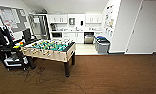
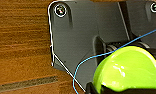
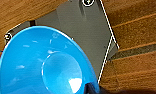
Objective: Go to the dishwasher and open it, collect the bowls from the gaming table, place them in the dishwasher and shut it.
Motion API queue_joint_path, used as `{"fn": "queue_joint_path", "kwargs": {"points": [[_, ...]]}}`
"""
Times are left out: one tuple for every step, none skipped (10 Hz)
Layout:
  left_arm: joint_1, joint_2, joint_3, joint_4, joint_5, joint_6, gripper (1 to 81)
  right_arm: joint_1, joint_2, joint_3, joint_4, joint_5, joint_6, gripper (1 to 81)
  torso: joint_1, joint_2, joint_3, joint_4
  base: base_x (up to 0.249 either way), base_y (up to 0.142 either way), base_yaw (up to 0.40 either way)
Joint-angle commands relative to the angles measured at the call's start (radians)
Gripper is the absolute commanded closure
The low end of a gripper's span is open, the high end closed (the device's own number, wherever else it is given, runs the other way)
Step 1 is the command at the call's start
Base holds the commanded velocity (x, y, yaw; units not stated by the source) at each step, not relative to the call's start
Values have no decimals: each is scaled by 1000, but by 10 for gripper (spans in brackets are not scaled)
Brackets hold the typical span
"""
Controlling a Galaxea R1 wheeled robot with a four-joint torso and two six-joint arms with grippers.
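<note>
Head view: the robot stands on brown carpet facing a kitchenette. The dishwasher (image 1: 89, 38) sits at the far end, steel-fronted among white cabinets, door closed, with grey bins (image 1: 102, 44) just beside it on tile. A foosball table (image 1: 51, 49) stands between, left of the direct path, and a loose cable (image 1: 39, 76) lies on the carpet near its legs.

Risk, as judged: the base could snag the cable or clip the table corner if the route drifts left — the bins narrow the approach at the dishwasher.

Left wrist view: a lime-green bowl (image 2: 127, 70) sits at the arm's end above carpet, with a thin blue cord (image 2: 94, 57) crossing the dark plate. Whether the fingers pinch it cannot be told. The cord could catch.

Right wrist view: a blue bowl (image 3: 44, 65) sits close against the plate, concave side to the camera; grip state cannot be told. A jolt could drop either bowl.

The wrist views show the bowls — the head view shows the route.
</note>
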Motion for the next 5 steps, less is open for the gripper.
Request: {"fn": "queue_joint_path", "kwargs": {"points": [[-40, -8, 0, 5, 64, 6, 811, 33, -17, 0, -1, -61, 1, 811, 0, 0, 0, 0, 159, -84, 0], [-40, -8, 0, 7, 64, 6, 811, 33, -17, 0, -1, -63, 1, 811, 0, 0, 0, 0, 160, -84, 0], [-42, -7, 0, 5, 64, 6, 811, 34, -17, 0, -1, -63, -1, 811, 0, 0, 0, 0, 160, -84, 0], [-40, -7, 0, 5, 64, 6, 811, 34, -17, 0, -1, -63, -1, 811, 0, 0, 0, 0, 160, -84, 0], [-40, -7, 0, 7, 64, 6, 811, 36, -17, 0, -3, -63, -1, 811, 0, 0, 0, 0, 162, -84, 0]]}}
